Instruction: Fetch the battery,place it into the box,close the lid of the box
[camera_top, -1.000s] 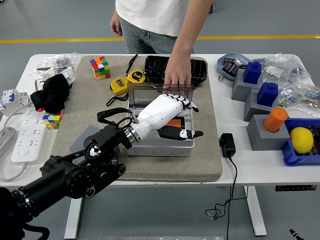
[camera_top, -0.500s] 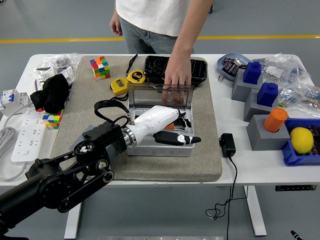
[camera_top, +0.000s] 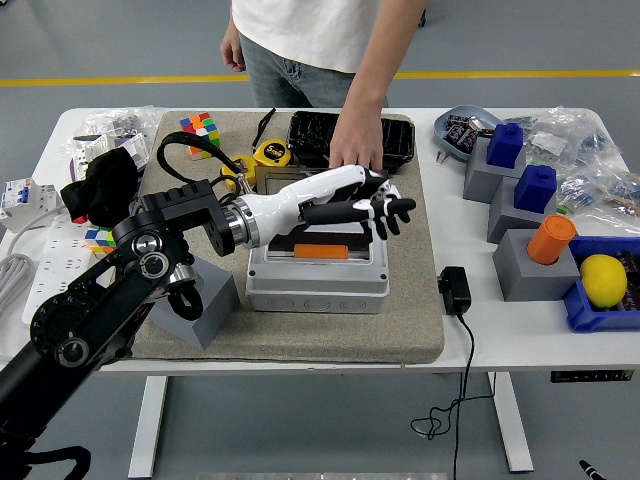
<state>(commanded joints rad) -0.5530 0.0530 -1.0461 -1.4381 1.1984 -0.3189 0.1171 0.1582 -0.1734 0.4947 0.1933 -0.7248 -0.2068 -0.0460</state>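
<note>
The grey box (camera_top: 315, 290) stands on the brown mat's middle. An orange battery (camera_top: 320, 251) lies inside it and shows from above; I cannot tell whether the clear lid (camera_top: 300, 236) is shut. My left hand (camera_top: 385, 208), white with black fingertips, reaches in from the left and lies over the box's rear part, fingers spread, holding nothing. A person's hand (camera_top: 355, 152) rests just behind the box. Only a small dark tip (camera_top: 588, 468) shows at the bottom right edge, perhaps my right hand.
A black tray (camera_top: 400, 140), yellow tape measures (camera_top: 268, 152) and a colour cube (camera_top: 201, 135) lie behind the box. A grey block (camera_top: 195, 300) sits left of it. A black charger (camera_top: 455, 290) lies to the right, with grey-blue blocks (camera_top: 520, 200) and a lemon (camera_top: 603, 279) beyond.
My left hand came out of the box, rose and moved back over it. The lid stood upright at the back of the box before; I cannot tell whether it has moved. The person's hand stayed behind the box.
</note>
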